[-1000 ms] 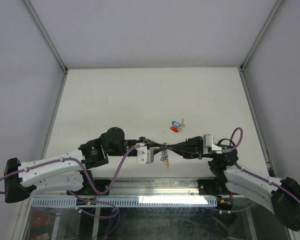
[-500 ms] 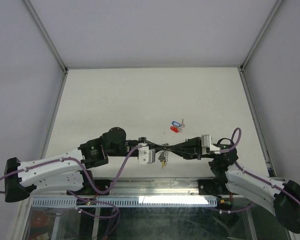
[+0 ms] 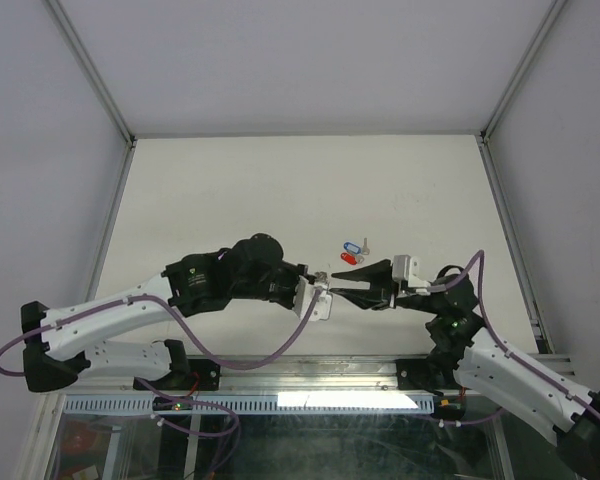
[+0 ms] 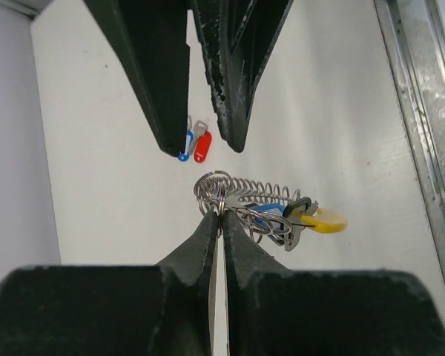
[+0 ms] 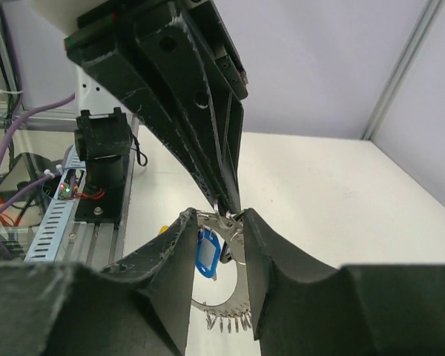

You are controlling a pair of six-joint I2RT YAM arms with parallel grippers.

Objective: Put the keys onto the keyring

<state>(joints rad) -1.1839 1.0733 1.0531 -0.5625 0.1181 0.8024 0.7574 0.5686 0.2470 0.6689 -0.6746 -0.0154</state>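
So the left end effector (image 4: 217,215) is pressed together right on the small wire loop at one end of the keyring (image 4: 252,191). It holds the keyring up off the desk (image 3: 230,190), with the beaded part and yellow arc trailing sideways away from the pinch. A blue-tagged key (image 5: 207,252) already hangs on it.

The right end effector (image 5: 219,216) comes nose-to-nose from the opposite side of the keyring. Its fingers are spread, one on each side of that same loop, and as far as I can tell they aren't clamping anything.

What matters next, I think, is the two loose keys, blue tag (image 3: 351,246) and red tag (image 3: 347,258). They lie flat on the desk just past the keyring, on the far side from the arm bases. The right arm is the free one, so I'd guess it should back off the keyring and reach over there.
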